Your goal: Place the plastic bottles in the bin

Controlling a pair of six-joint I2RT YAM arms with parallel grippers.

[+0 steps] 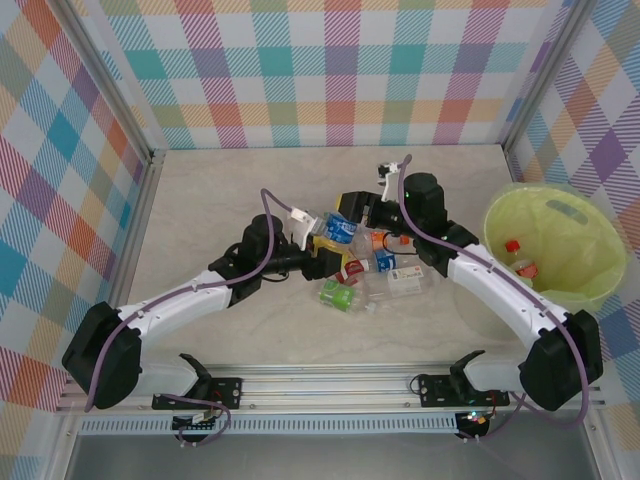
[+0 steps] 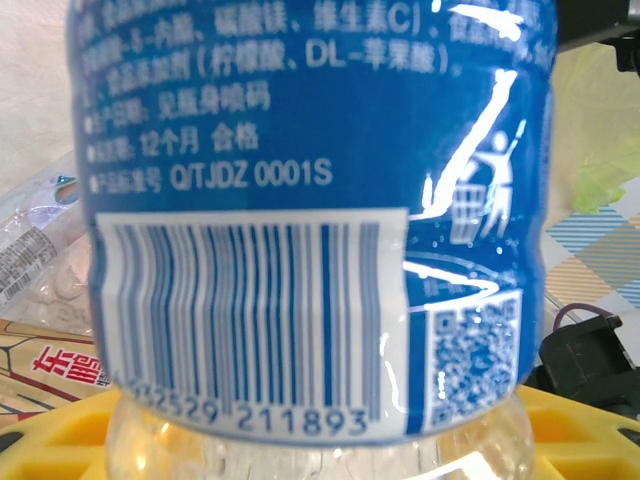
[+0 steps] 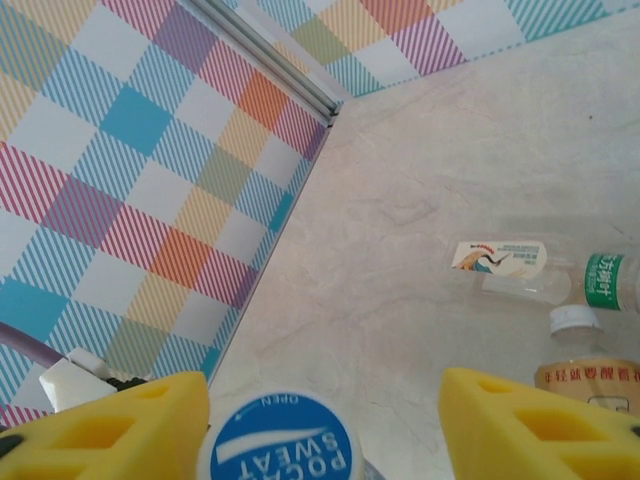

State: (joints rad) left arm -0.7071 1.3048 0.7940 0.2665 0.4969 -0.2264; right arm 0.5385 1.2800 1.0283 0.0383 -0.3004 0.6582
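Handover step: left gripper [image 2: 320,440] clamped on blue bottle [image 2: 300,150] at mid-tabletop. Right gripper [image 3: 325,420] jaws apart around its cap [image 3: 283,445]. Next, probably: right pinches cap, left releases, carry to bin [image 1: 600,285] at right edge.

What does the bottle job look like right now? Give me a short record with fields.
Left end effector: shut on the blue-labelled bottle
Right end effector: open, fingers either side of that bottle's blue cap
Bin: far right, with some bottles inside, count unclear
Loose bottles: clustered in the middle, near both end effectors
Task status: not finished, several bottles are outside the bin
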